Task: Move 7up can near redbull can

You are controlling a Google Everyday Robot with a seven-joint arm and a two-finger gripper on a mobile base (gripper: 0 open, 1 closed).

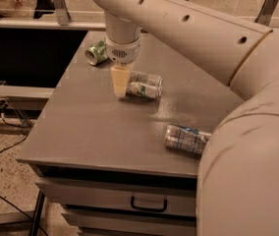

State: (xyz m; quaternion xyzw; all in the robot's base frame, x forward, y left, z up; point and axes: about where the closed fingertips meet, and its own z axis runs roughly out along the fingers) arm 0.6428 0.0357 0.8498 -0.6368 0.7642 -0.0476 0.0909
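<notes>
The 7up can [147, 85], silver-white with green markings, lies on its side in the middle of the grey table [90, 127]. The redbull can [184, 138], slim with blue checked panels, lies on its side nearer the front right, and its right end is hidden behind my arm. My gripper [120, 84] points down from the wrist and stands at the left end of the 7up can, touching or almost touching it.
A green and silver can [96, 52] lies at the table's back left. My large arm [237, 132] covers the right side of the view. A drawer with a handle [148, 204] is under the table top. Cables run on the floor at left.
</notes>
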